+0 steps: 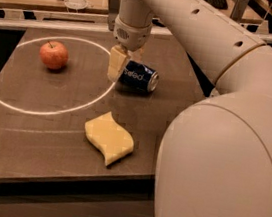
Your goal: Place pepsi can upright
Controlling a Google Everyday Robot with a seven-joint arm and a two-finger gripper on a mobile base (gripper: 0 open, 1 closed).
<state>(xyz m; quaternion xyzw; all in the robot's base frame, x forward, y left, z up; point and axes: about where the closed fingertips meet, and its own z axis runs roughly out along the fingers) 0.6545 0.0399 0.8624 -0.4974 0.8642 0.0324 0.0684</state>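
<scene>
On the dark brown flat surface (25, 176), a pale yellow wavy-edged foam piece (109, 138) and a round red apple (53, 54) lie well apart from my work. The small dark blue aluminium pepsi can (139, 76) lies on its side, so my gripper (121, 68) hangs at its apple-side end to tip it upright. Whether the gripper has closed on it I cannot tell.

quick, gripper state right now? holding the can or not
gripper: down at one end of the pepsi can, which lies on its side on the table; open, closed or holding cannot be told.
</scene>
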